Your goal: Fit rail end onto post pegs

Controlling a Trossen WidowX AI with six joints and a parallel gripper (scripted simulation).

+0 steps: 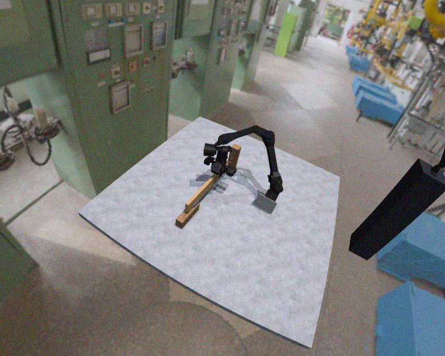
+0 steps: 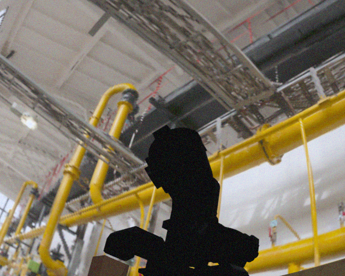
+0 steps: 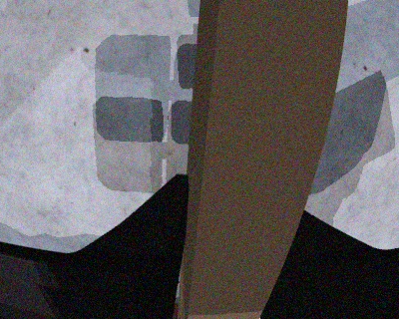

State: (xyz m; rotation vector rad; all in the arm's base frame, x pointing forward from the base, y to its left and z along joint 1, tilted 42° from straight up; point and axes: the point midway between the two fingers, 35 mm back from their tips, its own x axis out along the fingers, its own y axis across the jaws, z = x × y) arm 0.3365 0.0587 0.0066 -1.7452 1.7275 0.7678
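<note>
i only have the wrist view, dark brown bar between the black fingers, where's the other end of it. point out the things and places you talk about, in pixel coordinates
Observer: In the top view, the rail's point(image 1: 202, 194) point(image 3: 266, 125) far end is at the low footboard block point(image 1: 182, 220).
Operator: and where's the post
Observer: The top view shows the wooden post point(image 1: 236, 150) just beyond the claw point(image 1: 222, 174), at the opposite end from that block.
Operator: are the pegs in
Observer: Can't tell, the arm hides that joint; but the top view does show the arm's grey base plate point(image 1: 262, 204) on the table.
</note>
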